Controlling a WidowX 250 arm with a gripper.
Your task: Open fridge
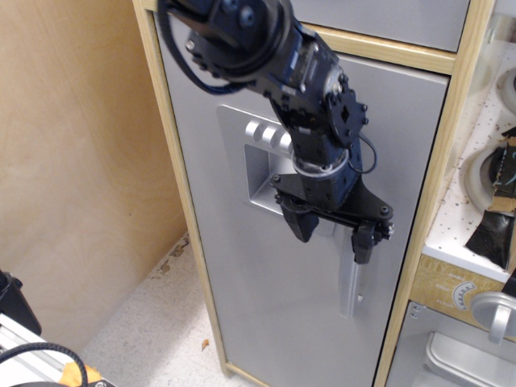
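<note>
The fridge (242, 290) is a tall light-wood cabinet with a matte silver-grey door, standing shut. Its recessed dispenser panel (256, 165) with knobs shows at the door's middle. The curved vertical silver handle (349, 286) is on the door's right side; only its lower part shows below my fingers. My dark gripper (332, 232) is open, pointing down in front of the door, its fingers spread to either side of the handle's upper part. The right finger (363, 242) covers the handle's top. I cannot tell whether a finger touches the handle.
A light-wood frame post (439, 185) runs down the right of the fridge. A grey panel (379, 20) sits above it. The oven door with a horizontal handle (484, 322) is at bottom right. A plywood wall (72, 161) stands at left, with speckled floor (153, 330) below.
</note>
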